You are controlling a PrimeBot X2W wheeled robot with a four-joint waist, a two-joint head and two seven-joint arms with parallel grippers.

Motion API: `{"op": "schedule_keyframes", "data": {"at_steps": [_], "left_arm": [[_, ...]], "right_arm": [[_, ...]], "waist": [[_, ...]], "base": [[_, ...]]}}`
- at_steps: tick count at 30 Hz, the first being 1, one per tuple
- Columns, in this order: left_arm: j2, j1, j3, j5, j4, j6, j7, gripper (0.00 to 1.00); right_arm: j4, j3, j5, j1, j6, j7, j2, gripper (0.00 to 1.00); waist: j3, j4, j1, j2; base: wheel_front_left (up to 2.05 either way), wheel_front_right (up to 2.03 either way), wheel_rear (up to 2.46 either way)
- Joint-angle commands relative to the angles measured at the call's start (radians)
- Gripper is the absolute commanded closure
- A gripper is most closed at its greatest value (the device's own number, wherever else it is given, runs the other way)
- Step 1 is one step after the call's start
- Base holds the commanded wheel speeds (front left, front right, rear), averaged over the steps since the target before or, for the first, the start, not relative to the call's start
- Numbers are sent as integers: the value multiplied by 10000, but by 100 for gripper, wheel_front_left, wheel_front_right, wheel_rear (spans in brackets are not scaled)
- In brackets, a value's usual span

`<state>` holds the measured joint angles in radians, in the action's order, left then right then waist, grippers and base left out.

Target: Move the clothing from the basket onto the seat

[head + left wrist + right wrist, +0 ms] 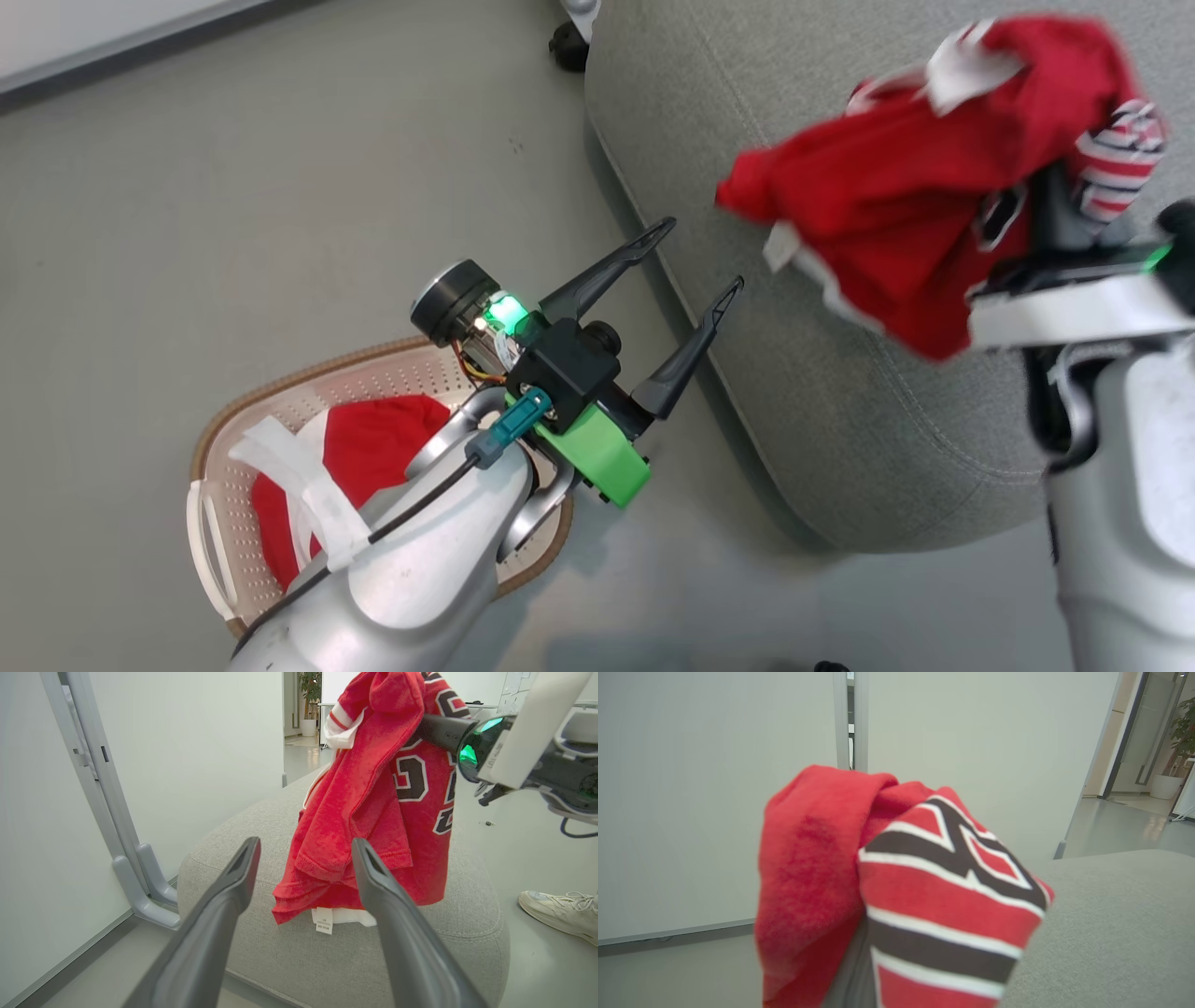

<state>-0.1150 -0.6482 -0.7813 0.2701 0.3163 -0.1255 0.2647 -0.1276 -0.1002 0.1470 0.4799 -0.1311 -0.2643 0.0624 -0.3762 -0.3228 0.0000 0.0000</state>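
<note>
Red jersey held above the seat
At right the right gripper clamps it; the left gripper, centre, points up-frame, spread wide, empty.

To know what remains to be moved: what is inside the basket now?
A red garment with a white strip lies inside the basket. The left arm covers the basket's right part, so anything more there cannot be seen.

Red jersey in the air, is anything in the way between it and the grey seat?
Nothing visible. The jersey hangs from the shut right tool, over the seat, whose top beneath it is bare. The open left tool is off by the seat's edge, not under the jersey.
</note>
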Motion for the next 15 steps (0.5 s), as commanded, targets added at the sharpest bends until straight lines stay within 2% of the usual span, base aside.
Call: {"op": "schedule_keyframes", "data": {"at_steps": [1, 7, 15], "left_arm": [[-128, -208, 3, -108, -34, 57, -13, 0], [-253, -568, -95, -239, -171, 53, -159, 0], [-456, -1042, -172, -400, -396, 41, -314, 0]], "right_arm": [[124, -220, -21, 420, 5, -4, 113, 100], [253, -1073, -145, 2041, 5, -3, 719, 100], [-273, -1898, -191, 4272, 7, -3, 1724, 100]], "waist": [[-402, 113, 0, 0], [-1377, 341, 0, 0], [-2545, 496, 0, 0]], "base": [[0, 0, 0], [0, 0, 0], [0, 0, 0]]}}
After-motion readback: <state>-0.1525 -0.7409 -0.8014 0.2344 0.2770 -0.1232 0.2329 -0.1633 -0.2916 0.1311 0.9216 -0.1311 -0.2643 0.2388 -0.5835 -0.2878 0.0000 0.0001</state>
